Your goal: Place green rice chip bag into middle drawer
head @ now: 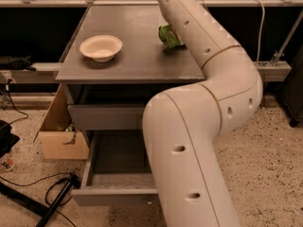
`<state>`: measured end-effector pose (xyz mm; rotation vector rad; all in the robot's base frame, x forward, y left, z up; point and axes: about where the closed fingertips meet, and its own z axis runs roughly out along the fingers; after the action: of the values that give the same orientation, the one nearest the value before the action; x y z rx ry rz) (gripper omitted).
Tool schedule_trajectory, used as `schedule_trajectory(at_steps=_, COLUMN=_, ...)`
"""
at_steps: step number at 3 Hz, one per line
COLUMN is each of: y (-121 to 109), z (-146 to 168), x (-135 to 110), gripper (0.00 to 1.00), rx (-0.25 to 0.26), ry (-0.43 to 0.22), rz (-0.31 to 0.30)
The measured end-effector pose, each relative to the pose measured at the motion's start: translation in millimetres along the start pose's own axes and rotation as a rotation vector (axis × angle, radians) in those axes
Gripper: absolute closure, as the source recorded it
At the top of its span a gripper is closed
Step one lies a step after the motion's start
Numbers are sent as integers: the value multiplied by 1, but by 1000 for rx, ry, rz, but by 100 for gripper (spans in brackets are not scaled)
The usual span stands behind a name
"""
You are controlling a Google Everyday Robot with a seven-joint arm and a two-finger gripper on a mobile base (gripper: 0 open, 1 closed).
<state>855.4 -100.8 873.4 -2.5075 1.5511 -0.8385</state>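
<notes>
The camera view shows one green rice chip bag [166, 36], one cream bowl [100, 47], one pulled-out middle drawer [118, 160], one shut drawer front [104, 117] a level above it, and one cardboard box [59, 143] on the floor to the left, beside some dark cables [54, 200]. The bag shows at the far right part of the grey table [137, 63], well apart from the bowl at the left, and its right side is hidden behind the white arm [208, 112]. The arm rises from the near edge, bends at the right and runs out past the top edge, and the gripper can't be seen (whether it is released or clenched I cannot tell, nor how the bag lies relative to it). The drawer's tray holds nothing that shows.
</notes>
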Motion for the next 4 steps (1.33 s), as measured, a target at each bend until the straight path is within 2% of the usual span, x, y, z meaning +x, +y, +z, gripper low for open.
schedule_trajectory(at_steps=1, y=12, z=-49, x=8, gripper=100, rx=85, ry=-74, rz=-6)
schedule_trajectory(at_steps=2, y=45, z=-109, x=31, gripper=100, rx=194, ry=-132, rz=79)
schedule_trajectory(at_steps=3, y=81, z=-191, x=48, gripper=100, rx=362, ry=-171, rz=194)
schedule_trajectory(at_steps=4, y=108, z=-284, x=19, gripper=100, rx=543, ry=-247, rz=241)
